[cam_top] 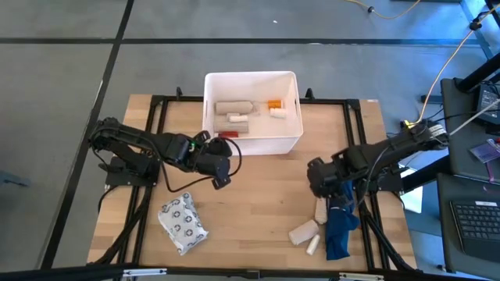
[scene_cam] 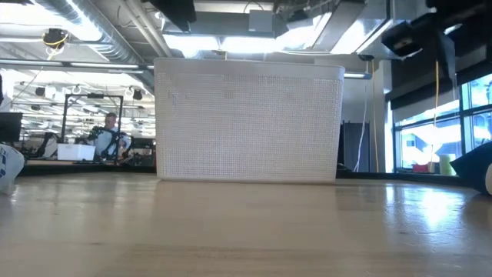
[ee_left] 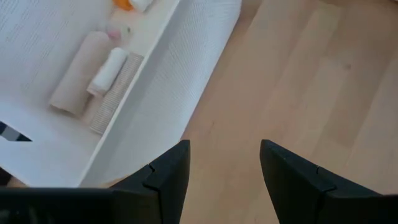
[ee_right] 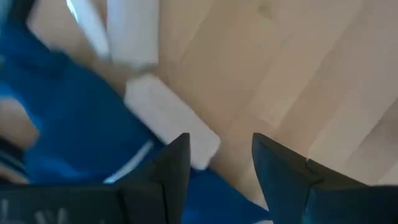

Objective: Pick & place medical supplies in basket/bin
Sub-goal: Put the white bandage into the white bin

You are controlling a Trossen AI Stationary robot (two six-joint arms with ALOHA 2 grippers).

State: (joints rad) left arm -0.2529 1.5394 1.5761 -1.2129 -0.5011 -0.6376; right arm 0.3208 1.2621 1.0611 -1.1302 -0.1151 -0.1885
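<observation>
The white bin (cam_top: 251, 139) stands at the table's far middle, seen side-on in the low view (scene_cam: 247, 123). In it lie a beige roll (cam_top: 233, 107), a white roll (cam_top: 238, 118) and an orange bottle (cam_top: 273, 103). My left gripper (cam_top: 223, 165) is open and empty over bare table by the bin's near left corner (ee_left: 224, 146). My right gripper (cam_top: 322, 186) is open above a white roll (ee_right: 168, 118) that lies at the edge of the dark-blue cloth (cam_top: 340, 226). The grey ring-patterned packet (cam_top: 182, 222) lies flat at the near left.
Two more pale rolls (cam_top: 303, 232) (cam_top: 313, 245) lie beside the blue cloth at the near right. A black frame (cam_top: 156, 109) runs around the table top. Bare wood lies between the two grippers. A person sits far off in the room (scene_cam: 111, 135).
</observation>
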